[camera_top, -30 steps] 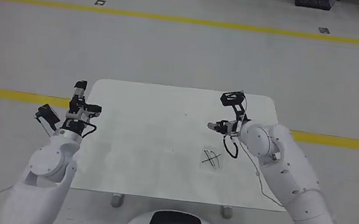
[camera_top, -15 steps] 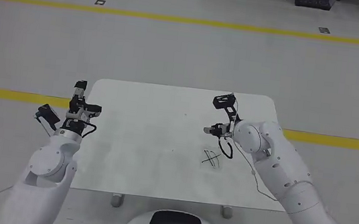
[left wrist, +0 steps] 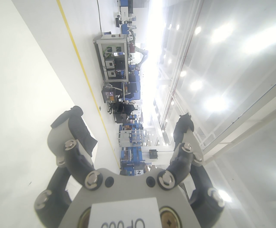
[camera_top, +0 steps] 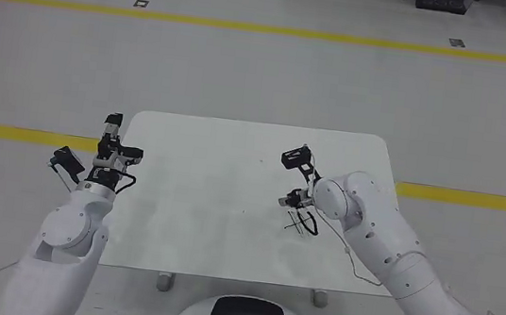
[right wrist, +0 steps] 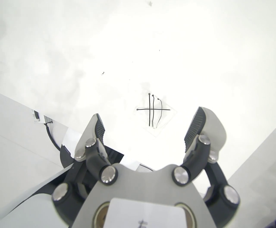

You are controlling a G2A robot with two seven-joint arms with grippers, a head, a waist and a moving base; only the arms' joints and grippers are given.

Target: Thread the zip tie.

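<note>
My left arm (camera_top: 74, 221) sits bent at my left side, the left gripper (left wrist: 129, 115) aimed away from me, fingers spread wide and holding nothing. My right arm (camera_top: 385, 240) reaches in toward the middle, wrist tipped down, the right gripper (right wrist: 148, 114) facing downward with its ribbed pads (right wrist: 195, 127) wide apart.

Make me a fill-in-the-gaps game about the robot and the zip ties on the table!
The zip ties lie on a table coloured ___.
Count them: three side by side plus one across makes ___.
The right gripper points down at them, and it is ___.
The left gripper holds ___.
Missing words: white; four; open; nothing.
</note>
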